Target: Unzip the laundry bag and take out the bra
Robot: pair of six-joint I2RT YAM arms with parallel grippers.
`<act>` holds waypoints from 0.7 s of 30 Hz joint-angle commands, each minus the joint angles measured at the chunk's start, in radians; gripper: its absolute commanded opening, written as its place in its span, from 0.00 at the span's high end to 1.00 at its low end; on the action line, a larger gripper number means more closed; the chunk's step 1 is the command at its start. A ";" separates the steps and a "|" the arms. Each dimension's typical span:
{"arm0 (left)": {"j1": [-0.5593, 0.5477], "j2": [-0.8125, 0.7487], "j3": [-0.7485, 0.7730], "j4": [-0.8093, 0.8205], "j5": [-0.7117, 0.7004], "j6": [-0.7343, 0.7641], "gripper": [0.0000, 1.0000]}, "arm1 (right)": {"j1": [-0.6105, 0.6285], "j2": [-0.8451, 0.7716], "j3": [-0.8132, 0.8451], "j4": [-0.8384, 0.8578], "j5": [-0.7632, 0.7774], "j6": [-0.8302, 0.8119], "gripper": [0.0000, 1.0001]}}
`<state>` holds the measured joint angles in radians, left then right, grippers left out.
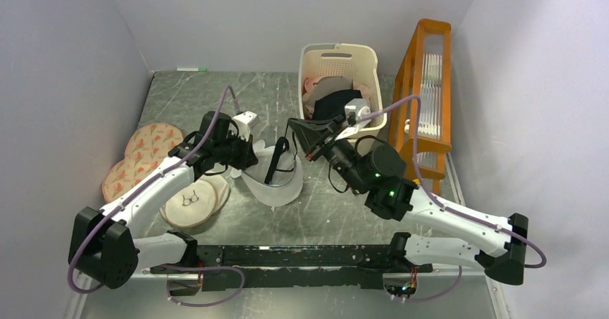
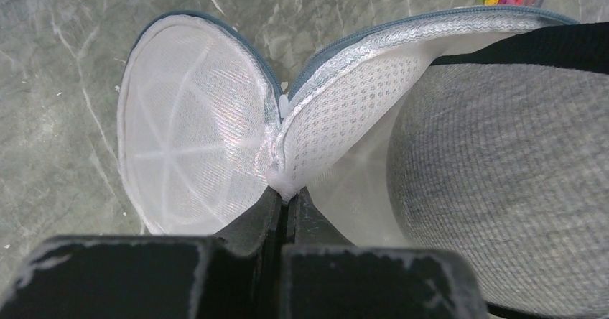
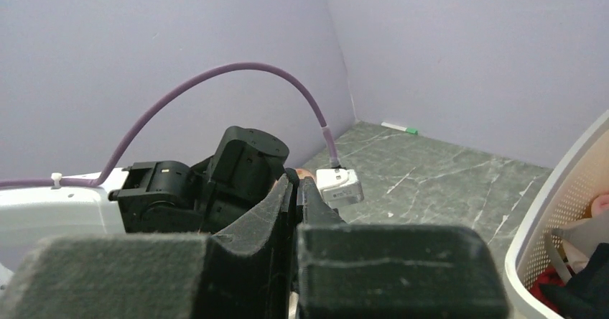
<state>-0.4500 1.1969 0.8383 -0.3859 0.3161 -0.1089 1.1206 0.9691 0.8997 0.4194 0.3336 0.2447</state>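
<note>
While basket (image 1: 337, 54) and pads (image 1: 147, 145) sit clear, we see our low left claw (image 1: 248, 154) pinching the opened laundry bag (image 1: 279, 188) on the bench (image 1: 215, 93) and the raised right claw (image 1: 296, 133) gripping the bra (image 1: 276, 162) strap above it.

White mesh laundry bag (image 2: 194, 146) lies unzipped, halves spread open, bra (image 2: 503, 190) cup inside

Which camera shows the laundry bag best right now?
Left wrist: the laundry bag fills the frame, unzipped halves spread, mesh and zip rim sharp, its seam pinched in the left end effector. The top view shows it small and partly covered; the right wrist misses it.
</note>
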 commanded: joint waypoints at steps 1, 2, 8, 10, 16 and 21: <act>-0.008 0.019 0.020 0.008 0.034 0.014 0.93 | -0.001 0.049 0.067 0.030 -0.009 -0.020 1.00; -0.009 0.023 0.019 0.005 0.029 0.014 0.93 | -0.001 0.054 0.074 0.035 -0.019 -0.014 1.00; -0.023 0.062 0.034 -0.008 0.040 0.021 0.93 | -0.001 0.065 0.126 0.075 -0.046 -0.033 1.00; -0.023 0.070 0.032 -0.008 0.041 0.021 0.93 | -0.001 0.074 0.153 0.078 -0.040 -0.044 1.00; -0.024 0.064 0.033 -0.020 0.015 0.022 0.93 | 0.000 0.046 0.141 0.075 -0.048 -0.029 1.00; -0.031 0.061 0.035 -0.022 0.008 0.023 0.89 | -0.001 -0.055 0.038 0.104 0.022 -0.017 1.00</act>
<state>-0.4686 1.2690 0.8387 -0.3985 0.3210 -0.1009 1.1206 0.9859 0.9882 0.4747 0.2943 0.2276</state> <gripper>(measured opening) 0.094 0.011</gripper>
